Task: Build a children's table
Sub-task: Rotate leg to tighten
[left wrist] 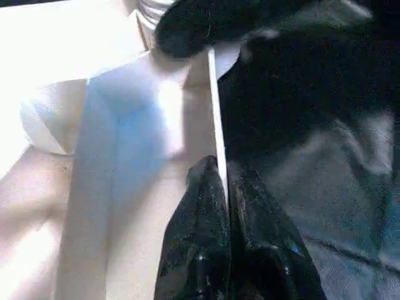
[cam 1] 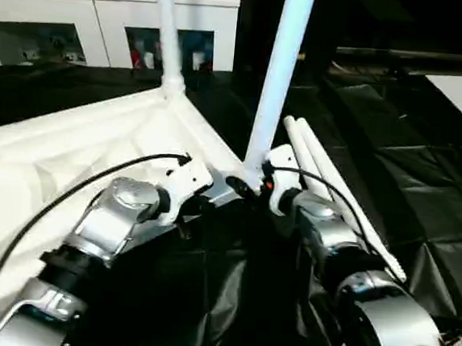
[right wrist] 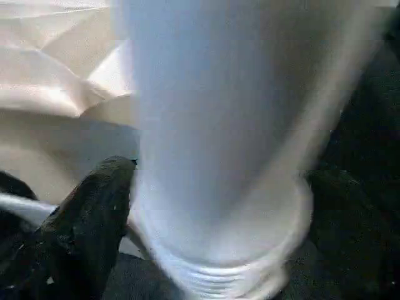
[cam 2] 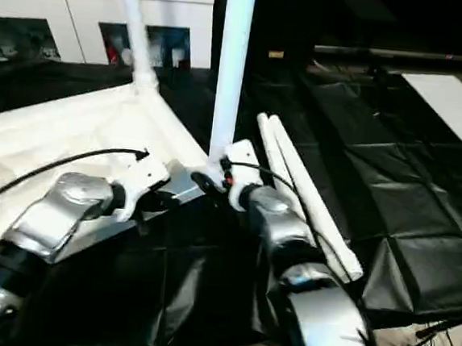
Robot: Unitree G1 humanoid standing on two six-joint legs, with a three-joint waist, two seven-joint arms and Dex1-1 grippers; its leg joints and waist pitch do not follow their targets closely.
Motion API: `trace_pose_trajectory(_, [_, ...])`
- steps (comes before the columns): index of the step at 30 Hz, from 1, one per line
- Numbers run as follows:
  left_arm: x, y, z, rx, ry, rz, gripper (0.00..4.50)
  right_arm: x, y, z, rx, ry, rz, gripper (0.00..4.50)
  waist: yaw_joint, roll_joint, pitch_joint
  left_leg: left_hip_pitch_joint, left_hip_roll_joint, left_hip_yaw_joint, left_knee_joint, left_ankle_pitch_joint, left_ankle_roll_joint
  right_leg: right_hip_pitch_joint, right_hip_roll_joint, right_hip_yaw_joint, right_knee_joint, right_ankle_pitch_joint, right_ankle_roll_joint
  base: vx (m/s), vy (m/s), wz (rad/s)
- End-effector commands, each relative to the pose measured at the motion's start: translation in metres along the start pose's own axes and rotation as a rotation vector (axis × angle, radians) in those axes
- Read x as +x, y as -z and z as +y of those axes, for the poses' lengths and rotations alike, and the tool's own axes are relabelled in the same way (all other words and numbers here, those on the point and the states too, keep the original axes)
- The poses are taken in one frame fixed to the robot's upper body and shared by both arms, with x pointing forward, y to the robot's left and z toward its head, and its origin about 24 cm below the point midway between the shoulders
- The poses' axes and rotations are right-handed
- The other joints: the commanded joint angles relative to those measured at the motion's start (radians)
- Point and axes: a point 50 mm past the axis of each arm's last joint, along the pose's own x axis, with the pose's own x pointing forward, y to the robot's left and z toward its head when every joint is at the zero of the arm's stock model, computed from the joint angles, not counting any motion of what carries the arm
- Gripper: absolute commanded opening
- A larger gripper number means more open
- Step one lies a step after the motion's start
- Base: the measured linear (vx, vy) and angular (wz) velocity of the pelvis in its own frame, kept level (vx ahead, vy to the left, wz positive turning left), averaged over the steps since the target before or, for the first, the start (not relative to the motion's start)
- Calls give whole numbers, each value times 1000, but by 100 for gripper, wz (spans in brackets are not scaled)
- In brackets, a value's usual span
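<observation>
Tabletop point(cam 1: 63, 146), white ribbed plastic, lies upside down on black sheeting point(cam 1: 423, 198); two white tapered tube legs point(cam 1: 282, 64) stand socketed, two lie beside. Left gripper point(left wrist: 220, 187) pinches the tabletop's rim; right gripper point(right wrist: 219, 206) jaws spread around the near leg's base. Likely light, stiff, slick: grip low by the socket.
</observation>
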Motion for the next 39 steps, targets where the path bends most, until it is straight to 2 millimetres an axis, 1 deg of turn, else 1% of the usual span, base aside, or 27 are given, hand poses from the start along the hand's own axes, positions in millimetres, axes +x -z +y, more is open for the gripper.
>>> trace_pose_trajectory(1, [2, 7, -12, 25, 107, -8, 0, -7, -9, -3, -56, -66, -34, 424, -9, 0, -59, 30, 27, -2, -36, -7, 102, 39, -45, 39, -37, 344, -211, 0, 0, 0])
trace_pose_trajectory(2, [-1, 5, -15, 51, 150, -61, 0, -14, -10, -4, -70, -105, -48, 424, -8, 1, -58, 31, 29, -3, -36, -12, 102, 39, -46, 40, -38, 336, -209, 0, 0, 0])
trace_pose_trajectory(3, [-6, 3, -18, 72, 189, -108, 0, -22, -12, -5, -89, -157, -61, 424, -6, -1, -59, 31, 30, -3, -34, -14, 106, 42, -47, 40, -37, 341, -205, 0, 0, 0])
trace_pose_trajectory(4, [-7, 3, -19, 76, 192, -108, 0, -25, -11, -5, -97, -178, -61, 424, -5, -6, -62, 32, 31, -2, -29, 0, 115, 42, -43, 40, -33, 367, -201, 0, 0, 0])
trace_pose_trajectory(5, [-8, 4, -19, 74, 188, -101, 0, -27, -11, -5, -101, -189, -59, 424, -5, -5, -61, 32, 32, -3, -29, 9, 117, 39, -43, 40, -30, 377, -205, 0, 0, 0])
trace_pose_trajectory(6, [-8, 4, -19, 95, 192, -104, 0, -30, -11, -5, -110, -212, -58, 424, -5, -5, -59, 32, 30, -1, -29, 5, 124, 37, -44, 40, -32, 364, -211, 0, 0, 0])
trace_pose_trajectory(7, [-9, 4, -19, 112, 196, -109, 0, -32, -10, -4, -115, -227, -57, 424, -6, -5, -59, 31, 30, 0, -29, -11, 121, 36, -47, 41, -33, 332, -219, 0, 0, 0])
trace_pose_trajectory(8, [-9, 5, -20, 117, 203, -113, 0, -35, -8, -2, -120, -268, -49, 424, -6, -8, -56, 29, 30, 0, -30, -26, 121, 36, -47, 42, -36, 308, -220, 0, 0, 0])
trace_pose_trajectory(9, [-10, 5, -20, 118, 209, -122, 0, -39, -6, 0, -134, -315, -37, 424, -6, -8, -54, 30, 32, 0, -32, -51, 115, 37, -50, 44, -38, 262, -220, 0, 0, 0])
trace_pose_trajectory(10, [-11, 5, -21, 116, 218, -133, 0, -44, -2, 4, -153, -373, -13, 424, -5, -11, -53, 30, 33, 1, -32, -65, 113, 37, -49, 46, -41, 230, -216, 0, 0, 0])
trace_pose_trajectory(11, [-11, 5, -21, 116, 220, -136, 0, -45, -1, 5, -157, -384, -8, 424, -5, -11, -53, 30, 33, 1, -32, -65, 113, 37, -49, 46, -41, 230, -216, 0, 0, 0])
trace_pose_trajectory(12, [-12, 5, -20, 116, 222, -140, 0, -47, 1, 7, -169, -406, 3, 424, -6, -12, -50, 27, 31, 1, -34, -79, 107, 38, -52, 48, -43, 190, -213, 0, 0, 0])
trace_pose_trajectory(13, [-13, 4, -20, 123, 229, -149, 0, -49, 3, 9, -182, -426, 17, 424, -6, -15, -50, 29, 32, 1, -35, -91, 101, 36, -52, 50, -45, 163, -215, 0, 0, 0])
trace_pose_trajectory(15, [-15, 6, -20, 133, 237, -154, 0, -51, 4, 10, -188, -430, 28, 424, -8, -13, -49, 31, 33, 1, -36, -94, 95, 33, -51, 51, -45, 146, -223, 0, 0, 0])
trace_pose_trajectory(17, [-16, 7, -20, 138, 244, -151, 0, -50, 3, 10, -183, -424, 27, 424, -9, -16, -49, 29, 31, 2, -34, -84, 97, 34, -49, 52, -42, 150, -227, 0, 0, 0])
trace_pose_trajectory(20, [-17, 8, -20, 141, 253, -146, 0, -49, 0, 9, -172, -409, 15, 424, -8, -14, -50, 33, 32, 4, -32, -77, 102, 28, -48, 56, -39, 160, -232, 0, 0, 0])
trace_pose_trajectory(24, [-19, 10, -22, 142, 270, -139, 0, -49, -2, 9, -163, -410, 4, 424, -8, -15, -52, 32, 30, 6, -29, -61, 110, 27, -46, 56, -35, 187, -236, 0, 0, 0])
trace_pose_trajectory(29, [-20, 12, -22, 144, 276, -132, 0, -50, 0, 11, -178, -432, 23, 424, -6, -18, -52, 31, 28, 9, -25, -52, 121, 27, -46, 58, -33, 198, -237, 0, 0, 0])
trace_pose_trajectory(30, [-20, 12, -22, 145, 275, -131, 0, -50, 0, 11, -176, -433, 26, 398, -6, -18, -52, 30, 28, 9, -25, -51, 122, 27, -46, 58, -33, 196, -237, 0, 0, 0])
trace_pose_trajectory(33, [-20, 12, -21, 147, 274, -130, 0, -49, 1, 11, -162, -429, 26, 398, -6, -21, -52, 28, 27, 10, -22, -48, 123, 26, -45, 59, -31, 194, -233, 0, 0, 0])
trace_pose_trajectory(36, [-20, 12, -21, 148, 273, -130, 0, -48, 1, 10, -160, -418, 29, 361, -6, -20, -49, 30, 28, 11, -24, -76, 113, 22, -46, 61, -34, 151, -234, 0, 0, 0])
trace_pose_trajectory(38, [-19, 12, -21, 149, 275, -130, 0, -47, 1, 10, -160, -417, 33, 350, -6, -18, -47, 30, 30, 11, -26, -95, 103, 21, -47, 62, -35, 120, -233, 0, 0, 0])
trace_pose_trajectory(39, [-19, 12, -21, 150, 276, -128, 0, -47, 1, 10, -165, -416, 37, 328, -7, -17, -46, 32, 31, 10, -27, -108, 96, 19, -47, 62, -37, 103, -232, 0, 0, 0])
